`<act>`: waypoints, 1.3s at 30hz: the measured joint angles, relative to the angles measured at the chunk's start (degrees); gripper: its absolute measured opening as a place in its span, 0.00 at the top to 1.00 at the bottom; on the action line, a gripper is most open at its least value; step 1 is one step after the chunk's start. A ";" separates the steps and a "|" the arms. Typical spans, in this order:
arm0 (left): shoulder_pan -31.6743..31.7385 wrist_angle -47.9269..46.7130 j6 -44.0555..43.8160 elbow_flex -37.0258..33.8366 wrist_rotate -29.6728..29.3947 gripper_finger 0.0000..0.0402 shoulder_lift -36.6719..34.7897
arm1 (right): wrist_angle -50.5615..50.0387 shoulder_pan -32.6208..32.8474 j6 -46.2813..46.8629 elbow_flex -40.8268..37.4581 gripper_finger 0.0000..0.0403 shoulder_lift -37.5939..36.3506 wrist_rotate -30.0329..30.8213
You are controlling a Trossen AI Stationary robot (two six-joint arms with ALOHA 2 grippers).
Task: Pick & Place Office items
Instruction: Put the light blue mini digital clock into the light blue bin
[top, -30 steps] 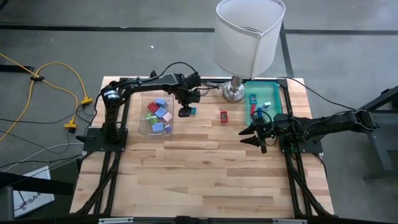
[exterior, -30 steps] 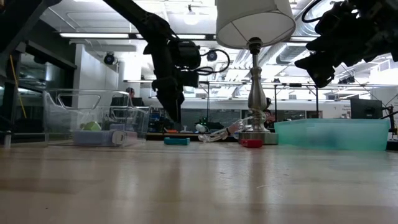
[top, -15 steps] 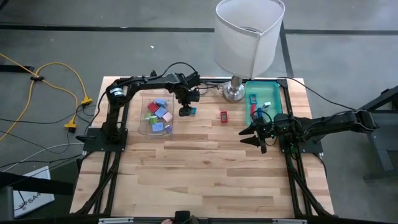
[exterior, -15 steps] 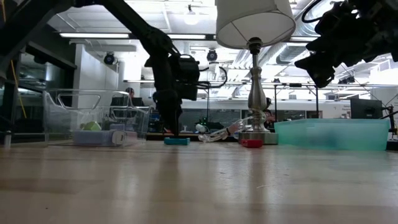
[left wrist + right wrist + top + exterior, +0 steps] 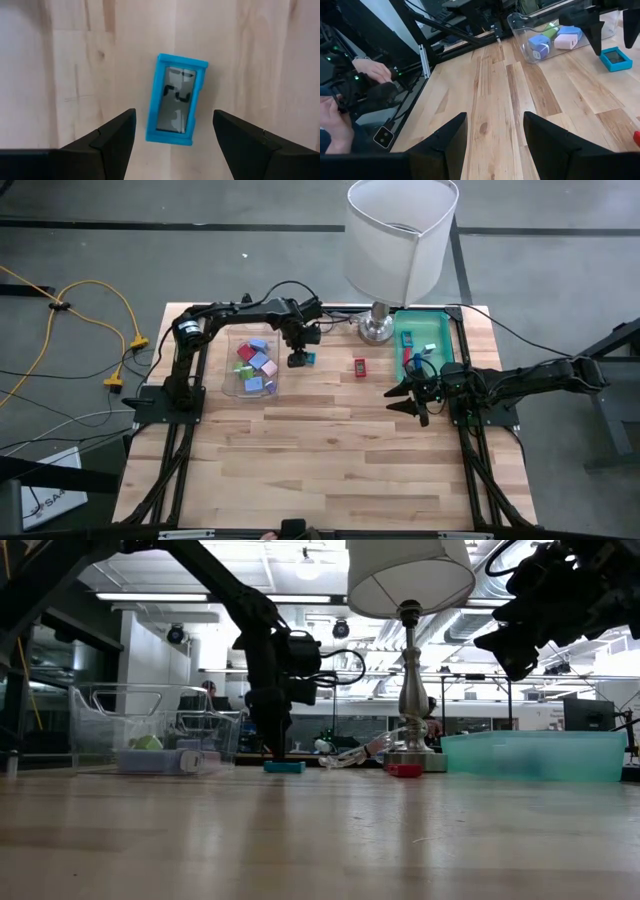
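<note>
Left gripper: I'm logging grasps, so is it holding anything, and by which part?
Nothing is held. The left gripper is open, its fingers either side of the blue piece lying on the table.

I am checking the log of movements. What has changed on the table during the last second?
The left gripper has come down toward the table, and its open fingers now stand on either side of the teal piece, not yet closed on it. The right gripper, the red piece and the clear bin stayed as they were.
</note>
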 joint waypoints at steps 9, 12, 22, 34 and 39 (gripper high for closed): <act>-1.03 -0.13 -0.45 0.00 -3.53 0.36 0.00 | 0.00 0.00 0.00 0.00 0.55 0.00 -0.01; -1.07 -0.13 -0.77 0.00 -3.53 0.36 -0.02 | 0.00 0.00 0.00 0.00 0.55 0.00 0.00; -1.47 -0.16 -2.78 -0.04 -3.55 0.36 1.93 | 0.00 0.00 0.00 0.00 0.55 0.00 0.00; -1.25 0.28 -3.41 0.11 -3.35 0.39 2.73 | 0.00 0.00 0.00 0.00 0.55 0.00 0.01; -1.20 0.48 -3.43 0.11 -3.48 0.49 2.78 | -0.02 0.00 0.00 0.00 0.55 0.00 0.00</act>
